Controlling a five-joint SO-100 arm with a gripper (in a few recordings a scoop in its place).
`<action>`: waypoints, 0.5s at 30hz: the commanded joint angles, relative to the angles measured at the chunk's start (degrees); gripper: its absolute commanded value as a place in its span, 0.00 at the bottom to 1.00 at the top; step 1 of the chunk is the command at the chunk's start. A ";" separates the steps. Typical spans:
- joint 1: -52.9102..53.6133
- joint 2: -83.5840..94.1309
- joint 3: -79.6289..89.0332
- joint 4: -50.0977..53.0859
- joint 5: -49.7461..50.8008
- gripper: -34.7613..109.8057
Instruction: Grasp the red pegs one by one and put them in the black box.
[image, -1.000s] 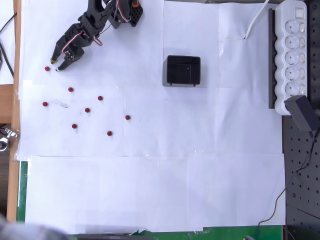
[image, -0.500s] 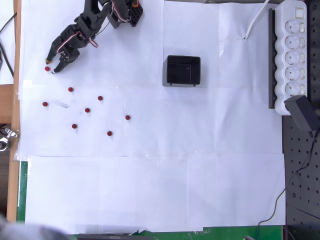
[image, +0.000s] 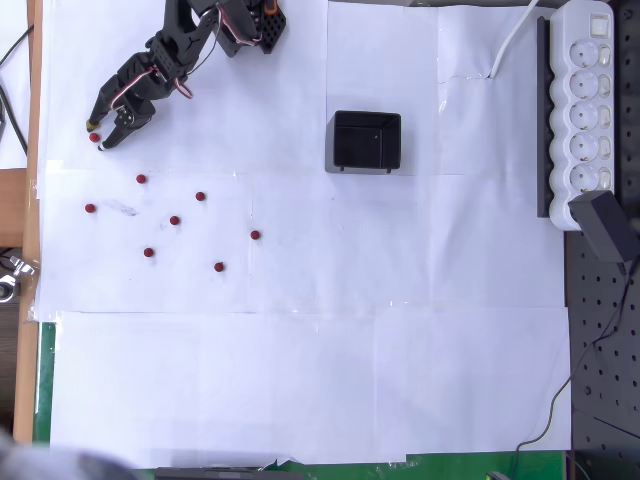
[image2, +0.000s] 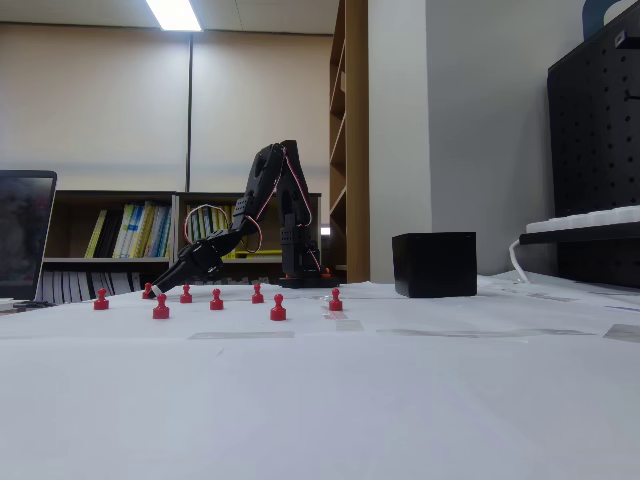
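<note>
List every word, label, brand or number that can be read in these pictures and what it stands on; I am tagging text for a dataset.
No text can be read.
Book spines on the shelf in the fixed view: any lettering is too small and blurred.
White power strip in the overhead view: no marking can be made out.
Black box, red pegs and gripper: no lettering shows.

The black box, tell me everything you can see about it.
The small black rectangular open-topped box has thin walls, a dark empty-looking interior and tiny feet along its lower edge in the overhead view. It sits upright on the white paper-covered table, right of the dark-red pegs and the arm, touching nothing else. In the fixed view it looks like a plain matte cube.
</note>
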 joint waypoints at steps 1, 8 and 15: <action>0.09 0.44 1.32 -0.26 -0.62 0.30; 0.09 0.35 1.23 0.09 -0.53 0.25; 0.09 0.35 1.23 0.18 -0.09 0.25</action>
